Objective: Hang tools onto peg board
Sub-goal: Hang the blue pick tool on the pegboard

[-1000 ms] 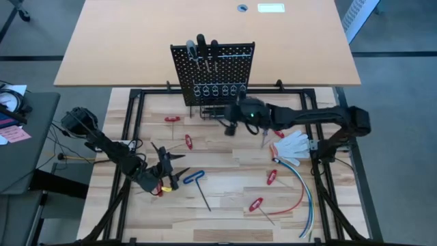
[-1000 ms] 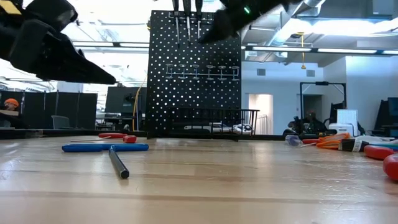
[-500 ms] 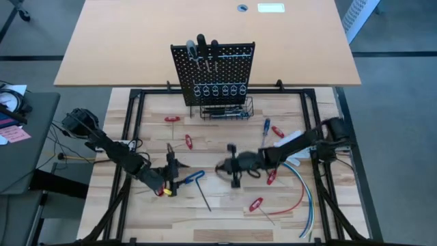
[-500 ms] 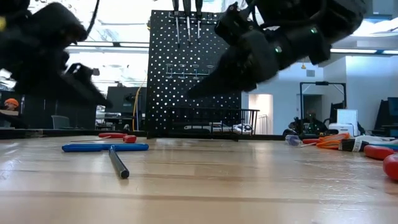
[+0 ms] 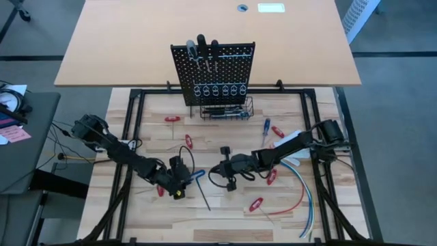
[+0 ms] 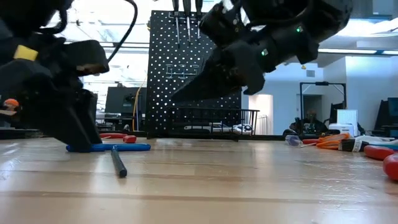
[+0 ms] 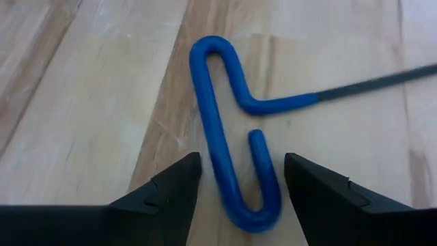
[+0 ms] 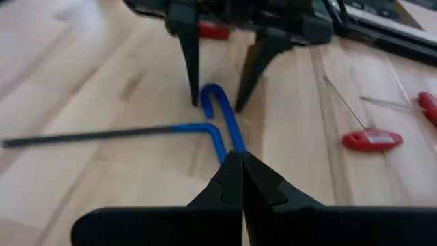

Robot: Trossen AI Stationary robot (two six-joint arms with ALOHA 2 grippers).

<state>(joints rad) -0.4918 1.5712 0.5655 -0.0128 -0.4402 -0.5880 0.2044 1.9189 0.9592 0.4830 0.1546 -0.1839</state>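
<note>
The task was only partly done. A few screwdrivers (image 5: 203,49) already hung along the top of the peg board (image 5: 213,72), which stood upright at the far edge of the surface (image 5: 225,198), and some tools lay in the wire basket (image 5: 227,109) at its base. The row of ring holders below the hung tools looked unfilled, though that was hard to make out.

Much was left on the surface. The blue T-handle hex key (image 7: 229,130) lay flat near the middle, toward the near edge. The left gripper (image 7: 235,179) was down at its handle, fingers apart with the blue loop between them, not yet closed. The right gripper (image 8: 241,174) hovered just beside the same tool from the other side, its fingers pressed together and holding nothing.

Several red-handled tools (image 5: 256,203) were scattered about, some toward the left and some toward the right edge, and a blue-handled screwdriver (image 5: 265,129) lay near the basket. By my judgement, most of the hanging remained to be done
</note>
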